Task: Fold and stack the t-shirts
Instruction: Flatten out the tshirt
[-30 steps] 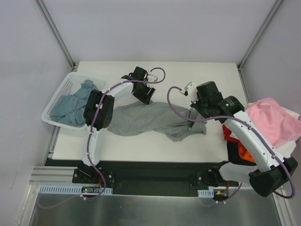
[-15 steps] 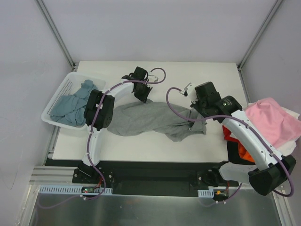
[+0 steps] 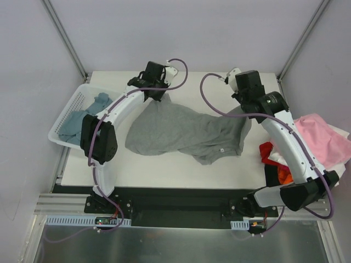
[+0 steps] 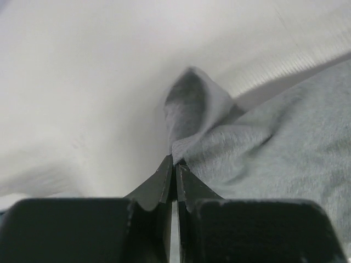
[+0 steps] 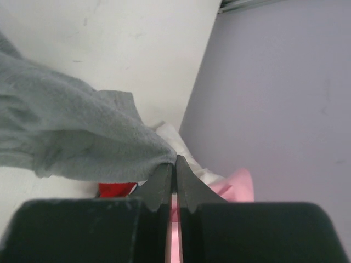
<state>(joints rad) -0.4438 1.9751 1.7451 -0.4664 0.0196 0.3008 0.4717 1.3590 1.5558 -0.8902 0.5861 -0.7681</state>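
in left claw (image 4: 174, 162), edge of grey tee (image 3: 181, 130)

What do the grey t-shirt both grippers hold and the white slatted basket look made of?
Grey t-shirt: likely soft knit cloth, matte and heathered; it drapes and creases, and looks flecked in the left wrist view. White slatted basket: seemingly rigid plastic, smooth; its thin straight slats keep shape.

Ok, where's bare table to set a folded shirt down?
Bare table runs along the near edge, in front of the grey t-shirt. A smaller patch lies at the far edge between the left gripper and right gripper. Crowded: basket left, shirt pile right.
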